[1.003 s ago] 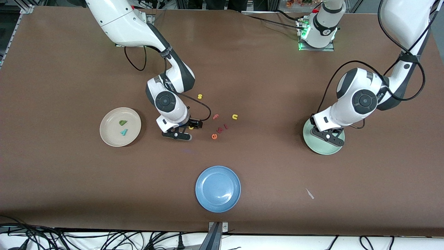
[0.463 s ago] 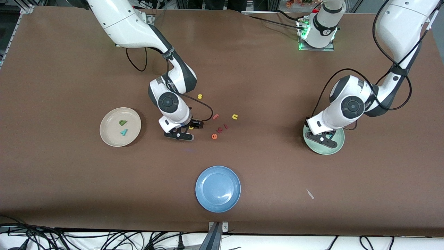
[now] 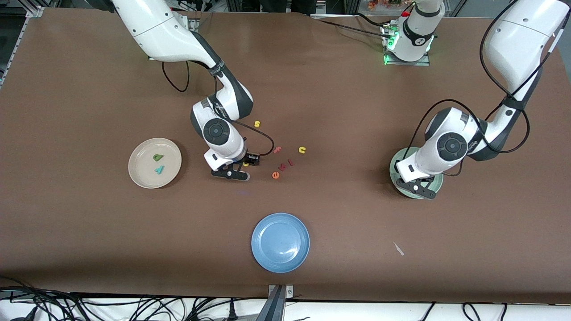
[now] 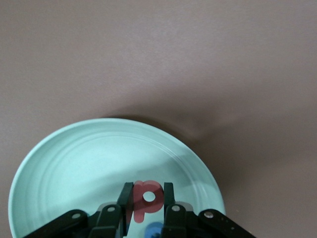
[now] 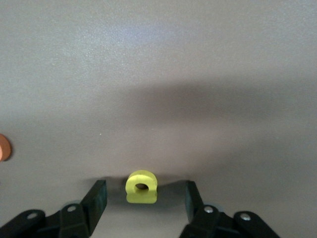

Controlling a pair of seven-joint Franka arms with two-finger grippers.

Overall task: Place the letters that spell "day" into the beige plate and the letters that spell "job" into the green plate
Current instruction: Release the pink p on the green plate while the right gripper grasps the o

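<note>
Right gripper [image 5: 143, 198] low on table, fingers apart straddling small yellow a letter [image 5: 141, 187], ungripped, set for pinch; cream-beige plate [image 3: 138, 171] close by.
Left gripper [image 4: 147, 201] clamps pinkish-red b letter [image 4: 146, 198] over pale mint-green plate [image 4: 59, 168], ready to drop.

The beige plate [image 3: 155, 163] is round and plain, resting flat on the table toward the right arm's end. Inside it lie a dark green letter [image 3: 157, 157] and a teal letter [image 3: 159, 169], slightly apart, the teal one nearer the front camera. The yellow letter [image 5: 141, 187] lies on the bare table near the middle. The green plate [image 4: 74, 168] is round, pale mint, toward the left arm's end. A pinkish-red letter [image 4: 147, 197] is over its inner surface, with a blue piece [image 4: 154, 230] beside it.
</note>
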